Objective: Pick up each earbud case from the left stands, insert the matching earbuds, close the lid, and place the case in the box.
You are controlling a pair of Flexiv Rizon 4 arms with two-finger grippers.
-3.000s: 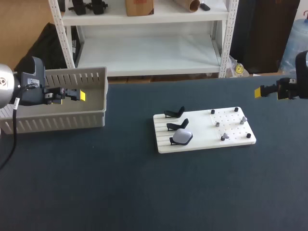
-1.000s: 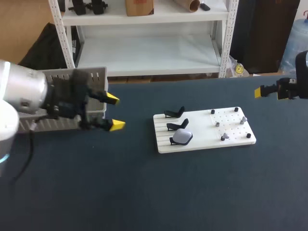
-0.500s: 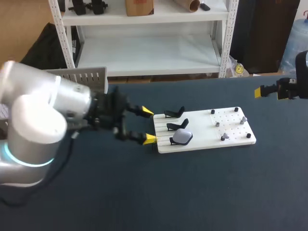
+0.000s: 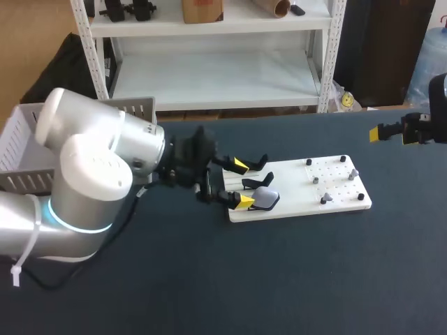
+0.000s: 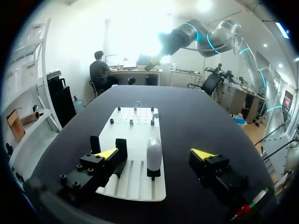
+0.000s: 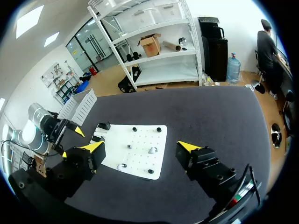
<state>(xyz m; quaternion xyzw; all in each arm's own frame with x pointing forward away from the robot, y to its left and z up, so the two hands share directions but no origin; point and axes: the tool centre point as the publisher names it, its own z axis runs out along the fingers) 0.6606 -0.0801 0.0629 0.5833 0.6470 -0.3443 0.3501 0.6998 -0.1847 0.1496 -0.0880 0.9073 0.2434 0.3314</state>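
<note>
Box (image 4: 19, 139) at the table's 10 o'clock edge. Left gripper (image 4: 242, 183), fingers apart, faces the grey earbud case (image 4: 264, 198), untouched just ahead between its tips, on the stand at the white board's (image 4: 335, 204) 8 o'clock corner. Right gripper (image 6: 141, 147), fingers apart, hangs at 3 o'clock.

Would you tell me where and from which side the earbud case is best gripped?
Probably across its broad faces, above the black stand, approaching from the white board's stand end: the earbud case stands upright, edge-on ahead of the open left gripper.
</note>
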